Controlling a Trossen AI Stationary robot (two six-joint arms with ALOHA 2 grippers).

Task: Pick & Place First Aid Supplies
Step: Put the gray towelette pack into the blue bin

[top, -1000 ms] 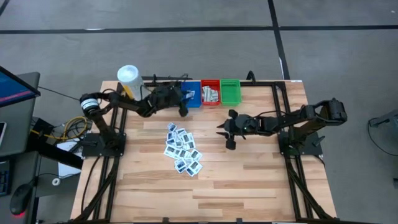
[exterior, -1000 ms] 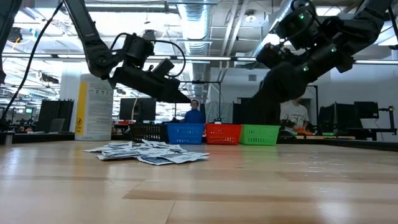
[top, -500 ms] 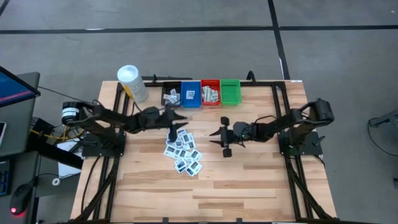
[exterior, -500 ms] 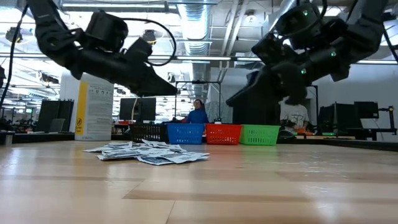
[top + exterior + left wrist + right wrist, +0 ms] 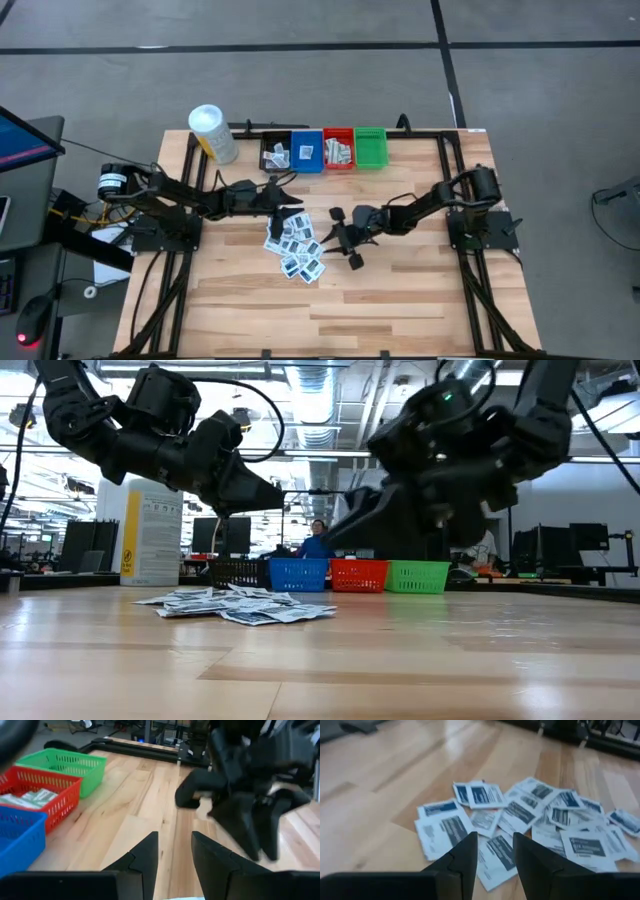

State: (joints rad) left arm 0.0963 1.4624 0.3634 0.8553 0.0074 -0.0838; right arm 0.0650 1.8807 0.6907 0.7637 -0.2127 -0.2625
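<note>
We are seeing both arms stretching low over the bench (image 5: 400, 290) toward its middle. The left pincer (image 5: 288, 196) is hanging above the far edge of the heap of packets (image 5: 296, 243), its two fingers (image 5: 148, 851) standing apart with nothing between them. The right pincer (image 5: 338, 240) is reaching toward the same heap from the other side, fingers (image 5: 465, 851) also apart and empty. The packets are lying loose on the wood; their dark printing is too blurred for us to read. The bins (image 5: 325, 148) are standing at the far edge, some holding packets.
</note>
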